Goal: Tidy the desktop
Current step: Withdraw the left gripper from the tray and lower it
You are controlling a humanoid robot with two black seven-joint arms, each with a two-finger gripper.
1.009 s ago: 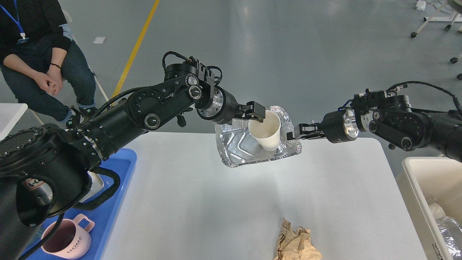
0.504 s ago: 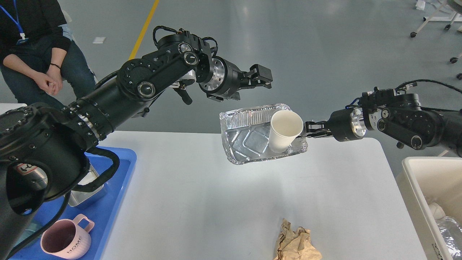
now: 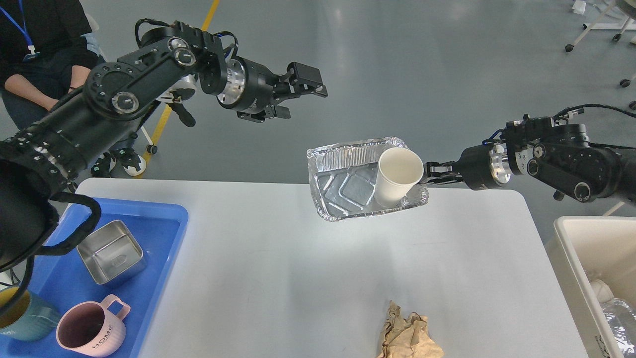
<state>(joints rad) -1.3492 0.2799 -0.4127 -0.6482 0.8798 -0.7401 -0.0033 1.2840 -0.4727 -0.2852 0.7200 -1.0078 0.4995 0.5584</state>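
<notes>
The white desktop [image 3: 278, 278] fills the lower middle of the head view. My right gripper [image 3: 428, 174] is shut on the right rim of a foil tray [image 3: 343, 186] and holds it tilted above the desktop's far edge. A white paper cup [image 3: 396, 175] stands inside the tray at its right end. My left gripper [image 3: 303, 89] is open and empty, raised high to the upper left of the tray and apart from it. A crumpled brown paper [image 3: 408, 334] lies at the desktop's near edge.
A blue plastic tray [image 3: 164, 233] at the left holds a steel square tin [image 3: 112, 251], a pink mug [image 3: 92, 330] and a teal cup [image 3: 25, 318]. A cream-white bin [image 3: 579, 258] with trash stands at the right. A seated person [image 3: 35, 54] is at the far left.
My left gripper let go of the paper cup and has pulled up and away to the left. The right gripper has shifted slightly right with the foil tray and cup.
</notes>
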